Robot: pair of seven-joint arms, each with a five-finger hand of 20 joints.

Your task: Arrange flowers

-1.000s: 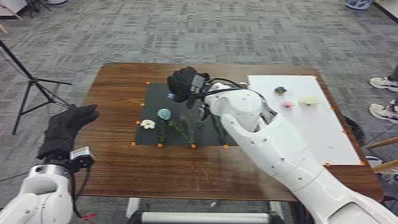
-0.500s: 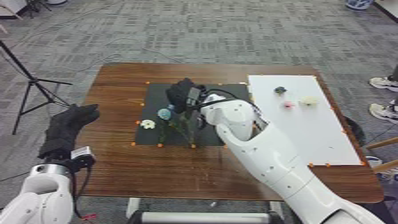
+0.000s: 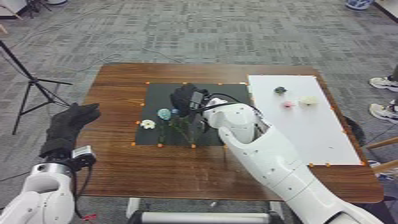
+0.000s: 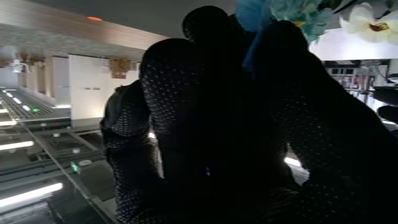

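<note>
Right now, the right hand (image 3: 185,97) is over the dark mat (image 3: 158,94) on the brown table (image 3: 133,172), its arm slanting in across the wood. And look at the grip: in the right wrist view, the thumb and fingers are closed on a blue flower (image 4: 251,11), its petals caught between them. Just beside that, a teal flower (image 3: 164,114) sits on the mat, with a white flower (image 3: 147,124) close by, nearer the mat's left edge. Green stems run down the mat below the blooms.

Across to the right, the white sheet (image 3: 311,135) carries three more: a dark flower (image 3: 280,90), a pink flower (image 3: 289,104) and a cream flower (image 3: 308,100), pink and cream close together. Over on the other side, the left hand (image 3: 71,119) is by the table's left edge, well apart from the flowers, fingers loosely extended and gripping nothing.
</note>
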